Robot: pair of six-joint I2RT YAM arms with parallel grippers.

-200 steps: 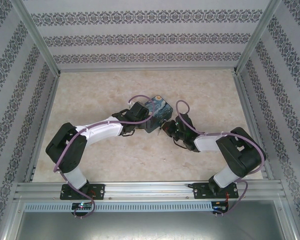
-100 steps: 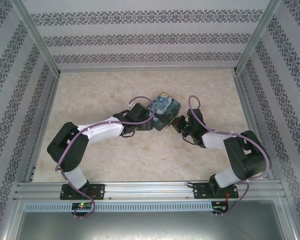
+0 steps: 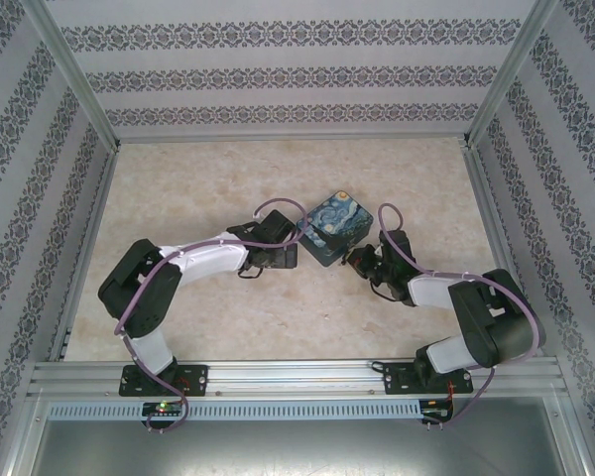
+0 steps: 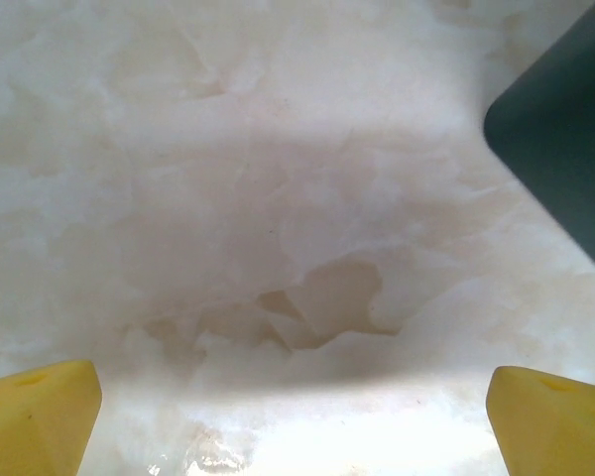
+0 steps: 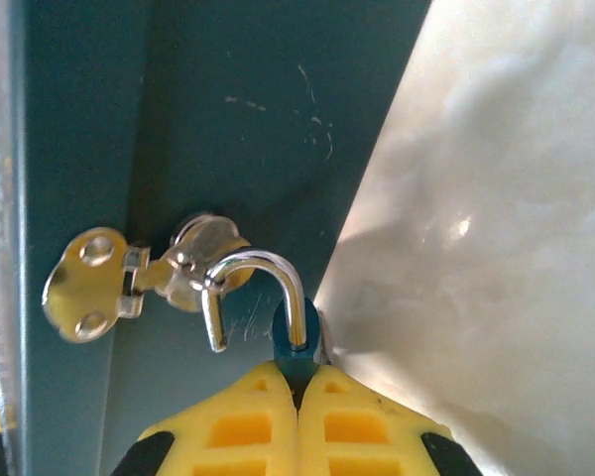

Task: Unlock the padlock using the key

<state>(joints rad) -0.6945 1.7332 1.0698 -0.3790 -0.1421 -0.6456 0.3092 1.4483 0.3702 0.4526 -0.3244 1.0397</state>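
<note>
The padlock point(image 5: 299, 342) has a blue-teal body, and my right gripper point(image 5: 299, 382) is shut on it between yellow fingers. Its silvery shackle point(image 5: 263, 268) stands open, its free end out of the body and hooked through the brass hasp point(image 5: 109, 283) on the dark teal side of the box point(image 5: 228, 119). From above, the right gripper point(image 3: 362, 260) sits at the painting-print box's point(image 3: 334, 226) near right corner. My left gripper point(image 3: 286, 256) is open, just left of the box and apart from it, with bare table between its fingertips point(image 4: 40, 402). The key is hidden.
A corner of the box point(image 4: 565, 129) reaches into the upper right of the left wrist view. The marble-patterned table point(image 3: 198, 188) is walled by patterned panels on three sides, with an aluminium rail point(image 3: 297, 375) along the near edge.
The box has slid right. My right gripper has drawn back to the right with the padlock. The left gripper now stands a little clear of the box.
</note>
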